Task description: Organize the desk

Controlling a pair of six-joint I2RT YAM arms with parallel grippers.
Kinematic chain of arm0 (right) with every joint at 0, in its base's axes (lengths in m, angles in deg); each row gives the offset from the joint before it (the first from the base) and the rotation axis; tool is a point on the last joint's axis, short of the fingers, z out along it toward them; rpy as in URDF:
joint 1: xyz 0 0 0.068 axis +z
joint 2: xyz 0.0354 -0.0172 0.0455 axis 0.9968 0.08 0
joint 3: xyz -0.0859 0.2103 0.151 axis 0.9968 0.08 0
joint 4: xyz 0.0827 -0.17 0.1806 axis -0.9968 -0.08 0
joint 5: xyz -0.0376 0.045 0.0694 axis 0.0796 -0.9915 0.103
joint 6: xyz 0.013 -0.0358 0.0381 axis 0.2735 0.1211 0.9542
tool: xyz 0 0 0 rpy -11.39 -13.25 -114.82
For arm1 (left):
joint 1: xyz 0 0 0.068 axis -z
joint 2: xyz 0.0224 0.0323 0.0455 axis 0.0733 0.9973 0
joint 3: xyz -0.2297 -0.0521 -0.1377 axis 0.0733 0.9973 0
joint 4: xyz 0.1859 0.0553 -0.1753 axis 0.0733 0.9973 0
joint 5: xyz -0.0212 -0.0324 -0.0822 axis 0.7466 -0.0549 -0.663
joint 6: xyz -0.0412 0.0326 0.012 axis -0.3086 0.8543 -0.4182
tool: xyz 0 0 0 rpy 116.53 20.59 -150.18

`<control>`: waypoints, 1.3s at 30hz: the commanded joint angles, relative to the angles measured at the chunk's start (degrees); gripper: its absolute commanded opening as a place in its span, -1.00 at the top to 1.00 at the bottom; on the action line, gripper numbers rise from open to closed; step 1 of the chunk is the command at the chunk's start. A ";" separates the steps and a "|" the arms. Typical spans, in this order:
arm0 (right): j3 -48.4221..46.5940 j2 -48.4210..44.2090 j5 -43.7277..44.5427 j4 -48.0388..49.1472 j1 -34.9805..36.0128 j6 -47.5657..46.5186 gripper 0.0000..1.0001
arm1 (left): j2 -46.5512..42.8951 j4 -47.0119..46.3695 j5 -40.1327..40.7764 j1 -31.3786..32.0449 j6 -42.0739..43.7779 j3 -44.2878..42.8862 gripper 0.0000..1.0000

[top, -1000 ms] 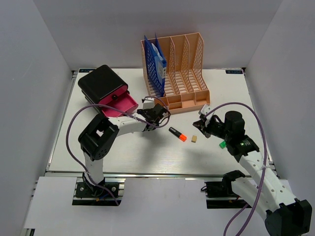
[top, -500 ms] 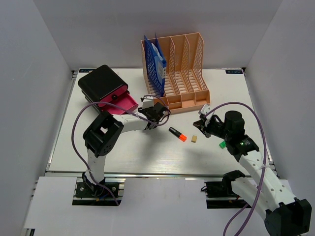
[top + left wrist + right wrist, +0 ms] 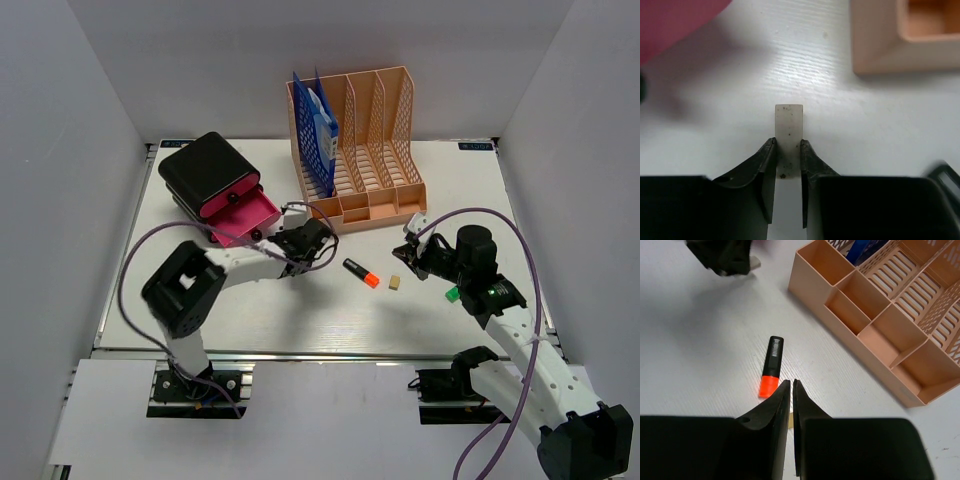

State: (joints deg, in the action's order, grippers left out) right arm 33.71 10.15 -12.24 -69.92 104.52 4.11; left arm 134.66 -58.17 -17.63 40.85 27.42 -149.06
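Desk: a large, flat, white rectangular top point(image 3: 250, 310) is seen, edged with thin dark lines; a metal rail point(image 3: 320, 352) runs along its near side.
Desk position: it is spread beneath both arms and fills the middle of the top view, closed in by pale walls on three sides.
Desk surface: a faint streaked grain is shown in the wrist views.
Left gripper point(image 3: 788, 142): both fingers are pressed against the sides of a white slab point(image 3: 789, 120), possibly an eraser, though the speckled piece is too plain to be named with certainty. The claw is held low, just in front of the pink drawer point(image 3: 245, 215).
Right gripper point(image 3: 791, 382): the jaws are drawn almost together with only a thin slit between them, and nothing is held. It is poised above the desk's right half.
Highlighter point(image 3: 361, 272): black with an orange cap, laid flat between the two claws.
Beige block point(image 3: 395, 283): set just right of the highlighter.
File rack point(image 3: 360, 130): peach mesh, stood at the far middle.
Black box point(image 3: 205, 170): placed at the far left, with the pink drawer pulled out.
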 commanded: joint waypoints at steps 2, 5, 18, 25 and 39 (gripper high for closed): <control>0.10 -1.00 -0.45 1.32 -0.39 -0.41 0.76 | -18.29 4.02 -2.54 1.70 8.21 1.47 1.00; 0.10 -1.09 -0.62 1.32 -0.48 -0.50 0.74 | -25.14 5.08 -4.23 -0.14 18.65 1.83 0.99; 0.27 -1.27 -0.89 1.49 -1.89 -0.24 0.74 | -21.76 3.43 -4.59 -14.91 44.50 -2.48 0.81; 0.27 -1.27 -1.06 1.50 -2.15 -0.32 0.74 | -15.52 3.68 -5.11 -17.72 45.41 -5.91 0.29; 0.80 0.22 -1.86 1.14 -3.38 -0.50 0.95 | -26.72 7.54 -15.92 -16.85 35.68 -8.82 1.00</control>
State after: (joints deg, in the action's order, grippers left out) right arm 34.00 9.82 -13.12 -69.96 101.97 3.60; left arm 116.54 -51.57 -23.42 23.39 68.32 -156.77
